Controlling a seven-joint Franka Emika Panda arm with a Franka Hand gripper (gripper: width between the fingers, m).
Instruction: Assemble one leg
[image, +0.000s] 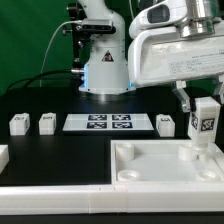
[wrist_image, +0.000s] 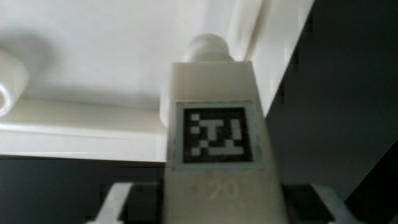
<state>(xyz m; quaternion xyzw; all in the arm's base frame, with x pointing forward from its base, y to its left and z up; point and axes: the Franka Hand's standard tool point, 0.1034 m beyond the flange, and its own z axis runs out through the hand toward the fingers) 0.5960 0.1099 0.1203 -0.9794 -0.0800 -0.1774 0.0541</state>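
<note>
The hand (image: 204, 106) pinches the leg (image: 206, 124) upright over the panel (image: 150, 168); only the exterior view shows loose legs (image: 46, 122).

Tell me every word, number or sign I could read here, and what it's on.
No readable words or numbers anywhere.
On the leg in the gripper: a black-and-white square tag, a pattern, not letters.
On the marker board: similar tags, too small to make out.
On the loose legs: dark marks, blurred.
On the arm base: a dark mark, unreadable.
</note>
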